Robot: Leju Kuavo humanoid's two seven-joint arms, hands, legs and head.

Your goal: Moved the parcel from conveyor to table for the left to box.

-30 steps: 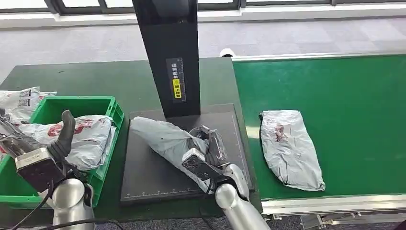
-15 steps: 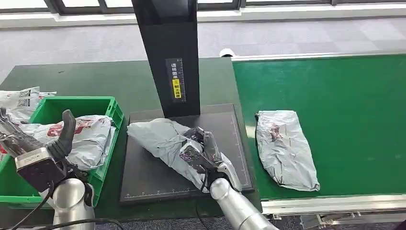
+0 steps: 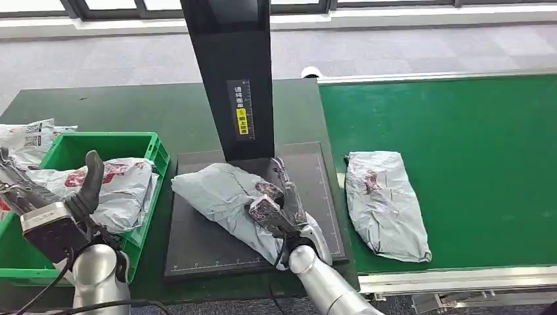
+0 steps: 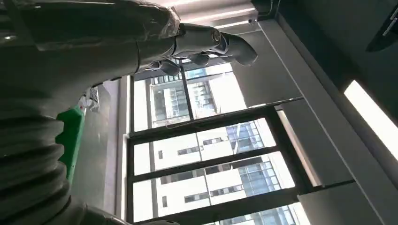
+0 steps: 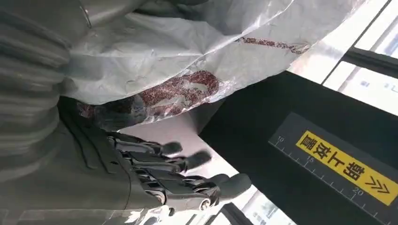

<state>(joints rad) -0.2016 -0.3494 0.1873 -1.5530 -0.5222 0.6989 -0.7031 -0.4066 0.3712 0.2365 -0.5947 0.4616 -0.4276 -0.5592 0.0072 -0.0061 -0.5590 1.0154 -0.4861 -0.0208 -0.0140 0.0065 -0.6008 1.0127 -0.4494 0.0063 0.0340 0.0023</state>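
**Parcel resting on the black scanning plate**

Centrally, a grey plastic parcel (image 3: 226, 200) with red print lies slanted across a black plate (image 3: 197, 252) edged with ruler marks, on a dark green table (image 3: 131, 105). The right hand (image 3: 279, 200) sits at the parcel's near end, fingers (image 3: 284, 176) stretched out and apart, gripping nothing; in the right wrist view the bag lies just beside the hand. A black post (image 3: 230, 72) rises behind the plate, carrying a small label of Chinese characters (image 3: 244, 118), partly on yellow, too small to read. The left hand (image 3: 49, 197) is raised over a green bin (image 3: 141, 147) of similar bags, thumb up, empty. Another grey parcel (image 3: 384, 203) lies on the green conveyor (image 3: 473, 144) to the right.
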